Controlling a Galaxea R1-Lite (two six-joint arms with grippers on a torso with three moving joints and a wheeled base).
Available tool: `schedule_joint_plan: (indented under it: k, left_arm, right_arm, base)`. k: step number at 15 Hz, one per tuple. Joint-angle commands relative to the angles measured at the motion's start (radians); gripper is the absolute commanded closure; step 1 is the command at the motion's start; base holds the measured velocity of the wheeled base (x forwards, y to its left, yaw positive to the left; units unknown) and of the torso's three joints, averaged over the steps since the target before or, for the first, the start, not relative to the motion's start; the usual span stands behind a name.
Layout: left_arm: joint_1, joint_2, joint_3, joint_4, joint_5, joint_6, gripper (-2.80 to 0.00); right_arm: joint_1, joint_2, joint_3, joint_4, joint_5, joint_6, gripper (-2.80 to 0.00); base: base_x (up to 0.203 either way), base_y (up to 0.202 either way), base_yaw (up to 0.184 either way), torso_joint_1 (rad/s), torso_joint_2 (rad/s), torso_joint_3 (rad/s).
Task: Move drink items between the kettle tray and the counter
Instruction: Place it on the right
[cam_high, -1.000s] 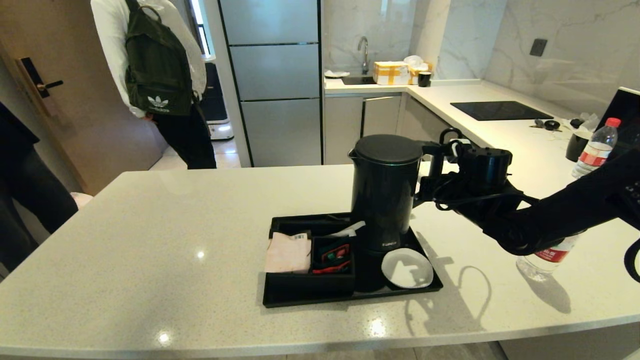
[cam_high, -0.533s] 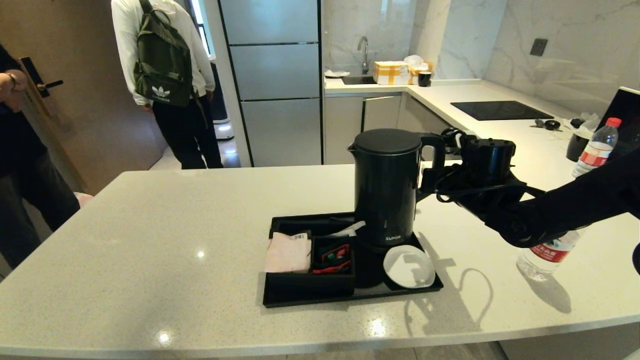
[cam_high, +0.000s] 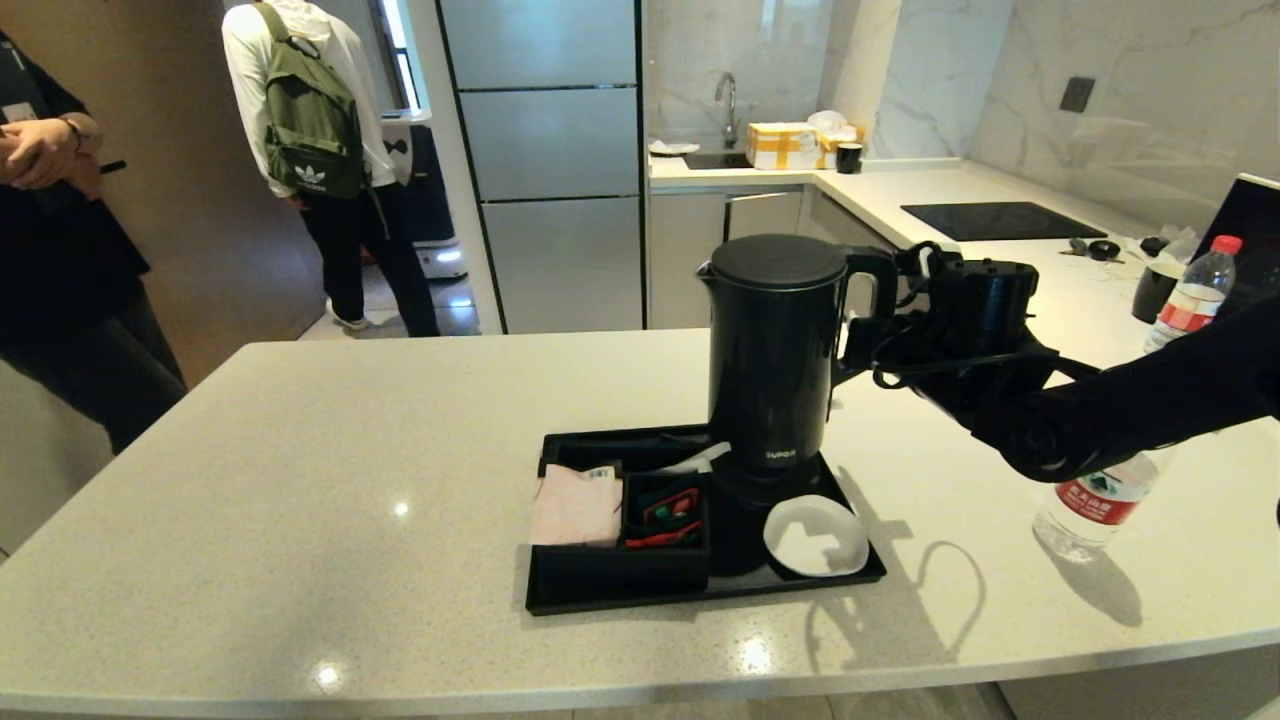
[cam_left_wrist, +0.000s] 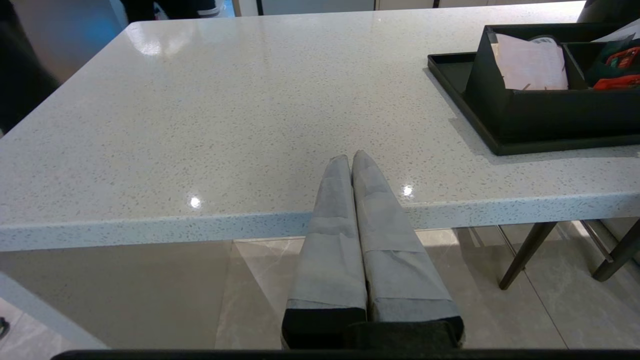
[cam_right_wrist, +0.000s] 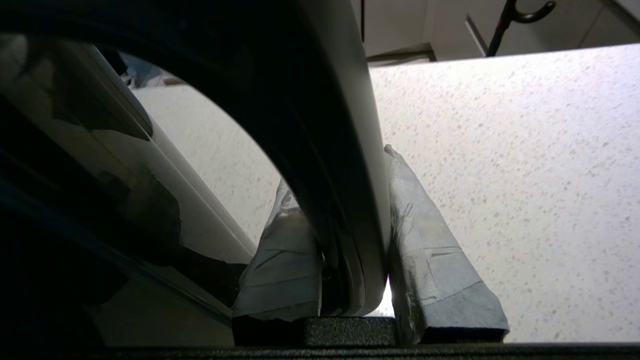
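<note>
The matte black kettle (cam_high: 772, 360) hangs upright just above its round base (cam_high: 752, 492) on the black kettle tray (cam_high: 620, 598). My right gripper (cam_high: 880, 300) is shut on the kettle's loop handle (cam_right_wrist: 345, 210), one finger on each side of it. A clear water bottle (cam_high: 1095, 505) with a red-white label stands on the counter (cam_high: 300, 480) right of the tray, its top hidden behind my right arm. My left gripper (cam_left_wrist: 350, 159) is shut and empty, parked above the counter near its front edge, left of the tray (cam_left_wrist: 450, 85).
The tray also holds a divided box (cam_high: 615, 520) of napkins and sachets and a white coaster (cam_high: 815, 535). A second red-capped bottle (cam_high: 1190, 295) and a dark cup (cam_high: 1155, 290) stand far right. A black hob (cam_high: 1000, 220) lies behind. Two people stand beyond the counter's left end.
The kettle has risen off its base in my right gripper and shifted slightly right. The people in the background have moved.
</note>
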Motion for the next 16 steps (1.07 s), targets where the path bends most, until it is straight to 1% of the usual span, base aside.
schedule_joint_plan:
  k: [1,4,8,10,12,16]
  left_arm:
    - [0.0,0.001,0.0,0.0,0.0,0.0,0.0]
    - [0.0,0.001,0.0,0.0,0.0,0.0,0.0]
    - [0.0,0.001,0.0,0.0,0.0,0.0,0.0]
    - [0.0,0.001,0.0,0.0,0.0,0.0,0.0]
    - [0.0,0.001,0.0,0.0,0.0,0.0,0.0]
    - [0.0,0.001,0.0,0.0,0.0,0.0,0.0]
  right_arm:
    - [-0.011,0.001,-0.022,0.008,-0.01,0.002,0.0]
    - [-0.041,-0.012,-0.048,0.034,-0.02,0.013,0.0]
    - [-0.1,-0.008,-0.069,0.056,-0.045,0.031,0.0]
    - [-0.151,0.01,-0.111,0.096,-0.09,0.043,0.0]
    - [-0.175,0.026,-0.123,0.101,-0.102,0.043,0.0]
    - [-0.196,0.053,-0.126,0.102,-0.11,0.043,0.0]
  base:
    - [0.0,0.0,0.0,0.0,0.0,0.0]
    - [0.0,0.0,0.0,0.0,0.0,0.0]
    - [0.0,0.0,0.0,0.0,0.0,0.0]
    - [0.0,0.0,0.0,0.0,0.0,0.0]
    - [0.0,0.0,0.0,0.0,0.0,0.0]
    - [0.0,0.0,0.0,0.0,0.0,0.0]
